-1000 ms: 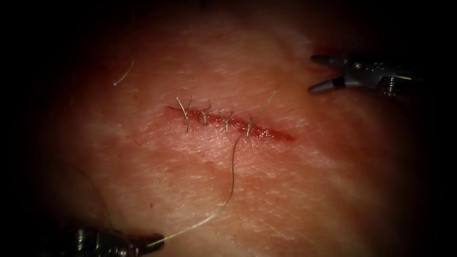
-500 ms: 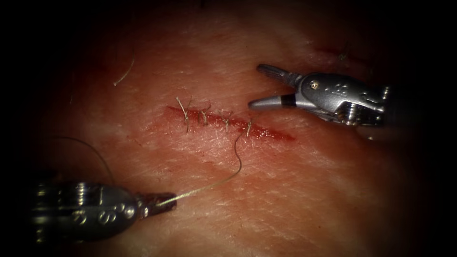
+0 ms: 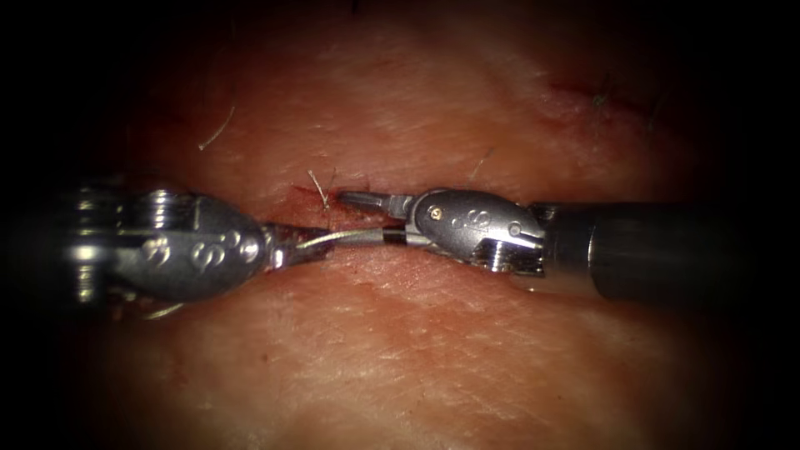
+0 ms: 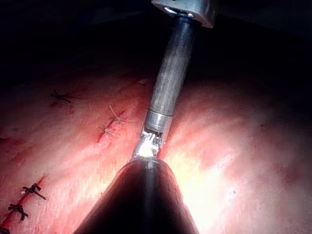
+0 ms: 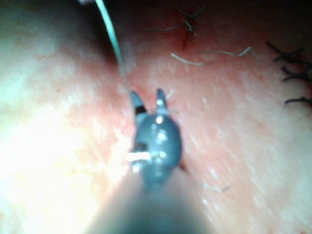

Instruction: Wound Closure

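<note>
Jaws of the left tool (image 3: pixel 302 247) are clamped on the thread (image 3: pixel 337 238); jaws of the right tool (image 3: pixel 367 218) stand apart, one above and one below the strand, holding nothing; both tips meet over the cut (image 3: pixel 310 193) in the tissue (image 3: pixel 400 367), left tool from the left end, right tool lying along the wound's length; the thread runs as a short, pale, taut line from the left jaws toward the right tool's lower jaw; a stitch tail (image 3: pixel 317 185) stands up just beside the upper jaw; I cannot make out the needle.
</note>
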You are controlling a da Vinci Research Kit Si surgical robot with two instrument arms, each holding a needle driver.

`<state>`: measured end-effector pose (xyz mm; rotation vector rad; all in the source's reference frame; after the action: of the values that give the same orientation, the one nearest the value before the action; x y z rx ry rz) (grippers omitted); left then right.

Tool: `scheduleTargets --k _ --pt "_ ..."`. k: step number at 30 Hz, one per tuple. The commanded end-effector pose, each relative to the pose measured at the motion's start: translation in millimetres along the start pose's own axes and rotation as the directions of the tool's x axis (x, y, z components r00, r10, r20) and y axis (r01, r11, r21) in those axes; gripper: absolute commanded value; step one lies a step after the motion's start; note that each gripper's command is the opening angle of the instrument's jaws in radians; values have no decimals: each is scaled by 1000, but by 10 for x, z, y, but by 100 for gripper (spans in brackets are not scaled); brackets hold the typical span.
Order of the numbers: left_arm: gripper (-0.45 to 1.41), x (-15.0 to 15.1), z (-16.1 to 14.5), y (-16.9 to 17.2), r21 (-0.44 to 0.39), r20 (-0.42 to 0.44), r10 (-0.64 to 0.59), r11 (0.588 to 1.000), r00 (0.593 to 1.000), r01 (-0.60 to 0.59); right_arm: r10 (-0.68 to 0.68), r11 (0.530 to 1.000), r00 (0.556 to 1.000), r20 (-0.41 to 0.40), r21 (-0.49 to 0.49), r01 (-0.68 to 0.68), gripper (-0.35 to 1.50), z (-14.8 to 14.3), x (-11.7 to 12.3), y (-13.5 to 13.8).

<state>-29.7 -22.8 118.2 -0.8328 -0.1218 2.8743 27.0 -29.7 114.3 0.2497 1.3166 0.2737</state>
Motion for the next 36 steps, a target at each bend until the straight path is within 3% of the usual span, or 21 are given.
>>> scheduleTargets --k 1,5,10,12,14,23,29,36 --pt "-45 4 21 -11 -2 -2 -6 1000 1000 6 -2 1000 1000 -19 13 2 32 -1 -1 -8" --pt "-45 5 44 -25 -5 -7 -11 1000 1000 11 -2 1000 998 -56 19 3 32 -8 3 -13" --pt "-45 2 98 -39 -16 21 0 1000 1000 0 8 1000 995 -99 15 -6 32 -17 16 -17" --pt "-45 -7 133 -40 -27 47 21 999 999 -19 17 1000 991 -130 2 -17 32 -31 25 -18" --pt "-45 -19 149 -40 -40 58 31 999 998 -29 20 1000 990 -136 -1 -21 31 -41 28 -19" --pt "-45 -28 179 -45 -64 57 34 997 998 -31 17 1000 986 -163 -9 -19 31 -47 27 -28" --pt "-45 -30 202 -50 -76 50 35 997 998 -31 22 999 970 -240 -32 -30 31 -56 32 -29" --pt "-45 -48 218 -40 -83 50 44 996 998 -40 40 992 946 -321 -99 -75 52 -80 42 -15"
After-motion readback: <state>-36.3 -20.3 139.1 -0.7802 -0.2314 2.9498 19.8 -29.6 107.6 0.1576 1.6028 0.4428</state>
